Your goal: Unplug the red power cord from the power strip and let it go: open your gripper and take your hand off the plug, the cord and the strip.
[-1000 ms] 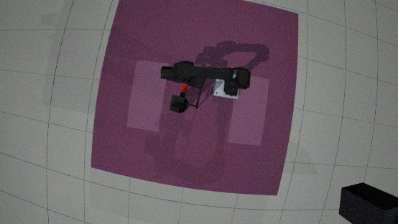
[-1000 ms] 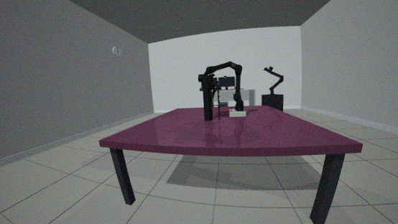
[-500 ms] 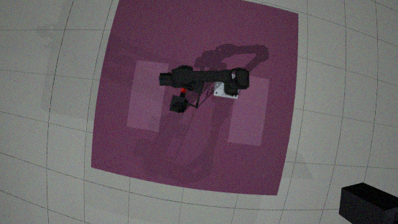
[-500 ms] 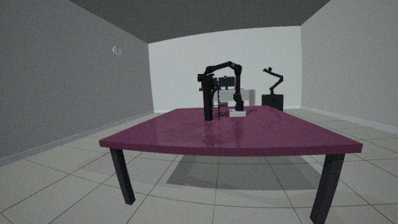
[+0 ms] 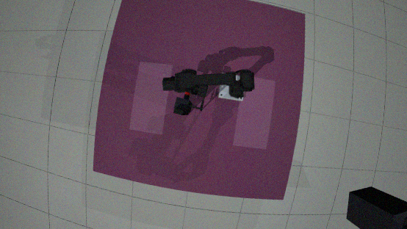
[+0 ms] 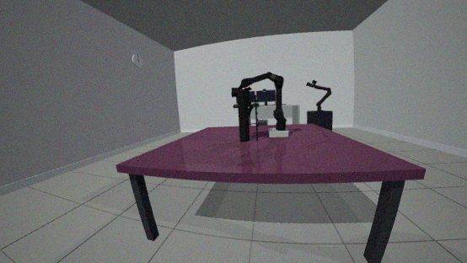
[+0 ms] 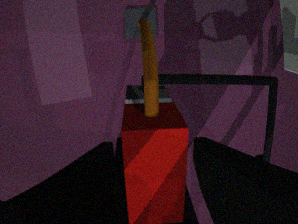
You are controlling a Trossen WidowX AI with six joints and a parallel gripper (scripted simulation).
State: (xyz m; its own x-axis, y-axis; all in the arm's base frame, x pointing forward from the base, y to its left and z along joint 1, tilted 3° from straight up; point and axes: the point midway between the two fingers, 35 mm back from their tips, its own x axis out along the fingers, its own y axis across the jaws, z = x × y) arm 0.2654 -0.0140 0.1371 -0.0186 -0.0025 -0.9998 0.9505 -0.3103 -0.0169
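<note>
The red plug (image 7: 156, 170) fills the middle of the wrist view, and a bit of red (image 5: 187, 94) shows beside the arm in the top view. The orange cord (image 7: 151, 75) runs up from its far end. My gripper (image 7: 153, 151) is partly open, with one dark finger on each side of the plug. A narrow gap shows between each fingertip and the plug. A dark block with a pale stripe (image 7: 147, 94) shows behind the plug. It looks like part of the power strip, but I cannot tell how the plug sits in it.
A tall black post (image 6: 244, 118) (image 5: 182, 106) stands on the purple table (image 6: 270, 169) (image 5: 206, 33). A thin black frame (image 7: 220, 79) stands beyond the plug, to the right. The arm's base is on a white plate (image 5: 229, 97) (image 6: 278, 134).
</note>
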